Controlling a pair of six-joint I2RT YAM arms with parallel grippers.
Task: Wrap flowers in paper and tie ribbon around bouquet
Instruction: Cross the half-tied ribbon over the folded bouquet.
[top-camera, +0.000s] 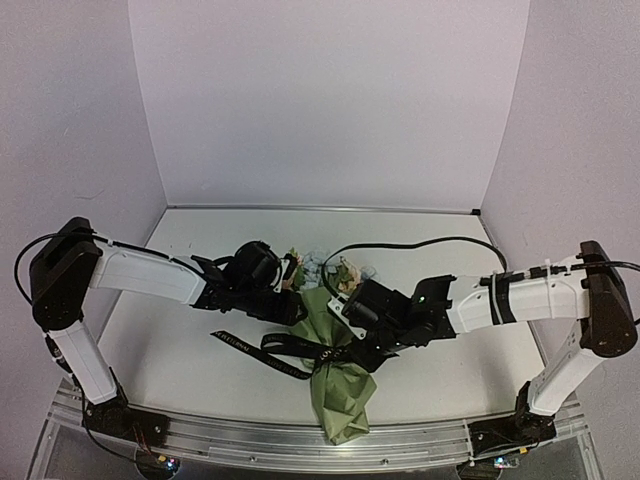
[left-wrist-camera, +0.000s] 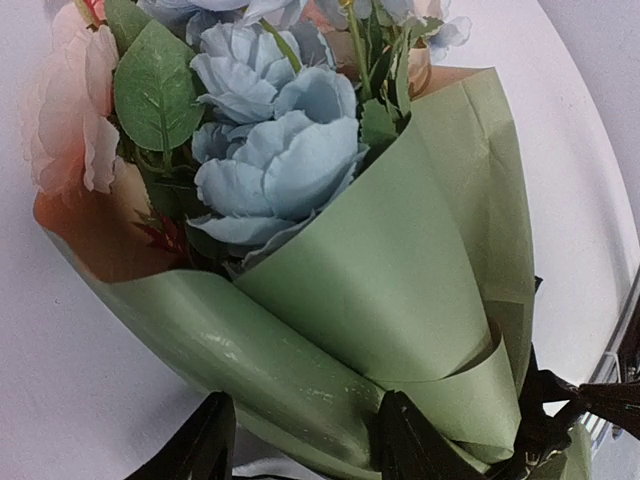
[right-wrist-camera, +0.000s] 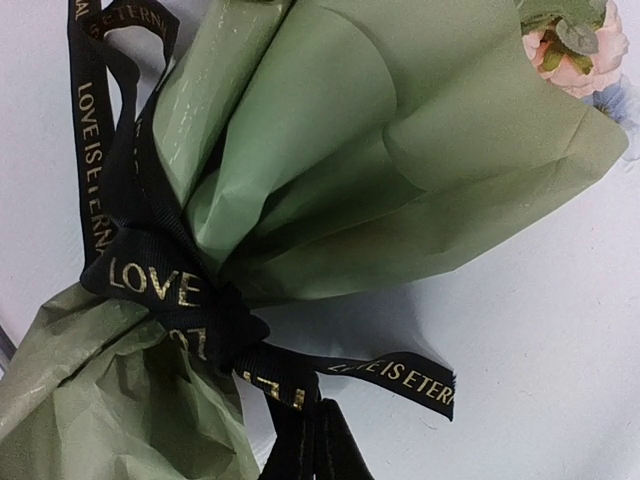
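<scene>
White tabletop, olive bouquet tied: right claw pinches ribbon, left claw released.

The ribbon bears pale gold capitals. In the right wrist view, "LOVE IS ETERN" runs down the strand at ten o'clock, "LOVE" shows at the knot, and "LOVE IS ETERN" sits on the tail at five o'clock.

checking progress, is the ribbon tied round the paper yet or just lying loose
Tied: the ribbon wraps the narrow neck of the paper and crosses in a knot, its tails hanging free. Whether it is pulled tight, cannot tell.
</scene>
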